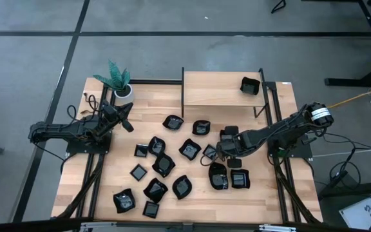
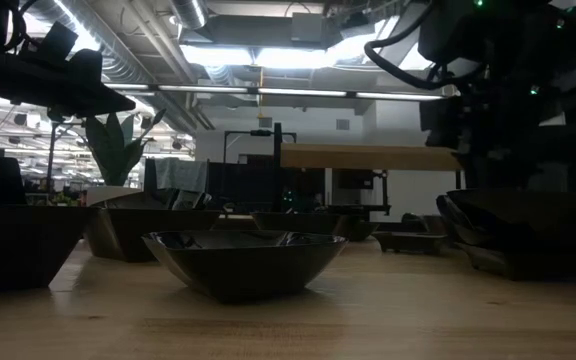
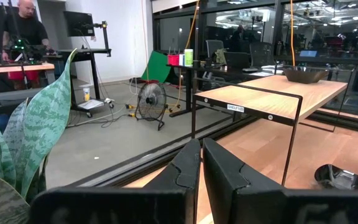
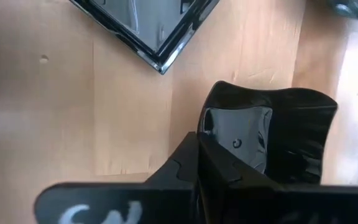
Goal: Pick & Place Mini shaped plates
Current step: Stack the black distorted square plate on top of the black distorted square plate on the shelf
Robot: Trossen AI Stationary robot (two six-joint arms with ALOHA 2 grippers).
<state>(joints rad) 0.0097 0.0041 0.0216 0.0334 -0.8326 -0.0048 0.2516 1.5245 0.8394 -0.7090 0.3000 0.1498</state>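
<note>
Right hand [image 1: 225, 147] hides plate [image 4: 272, 134] rim; leaves [image 3: 17, 149] cropped

Approx 16 mini shaped plates [image 1: 155, 189], 1 potted plant [image 1: 116, 80], 1 raised shelf [image 1: 214, 89], 2 arms.

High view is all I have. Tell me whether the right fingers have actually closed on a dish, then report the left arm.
Observer: The right wrist view shows the right gripper shut and empty by the rim of a wavy-edged black dish.
Operator: Now the left arm.
Observer: The left wrist view shows the left gripper shut and empty, aimed toward the raised shelf, with plant leaves close beside it.
</note>
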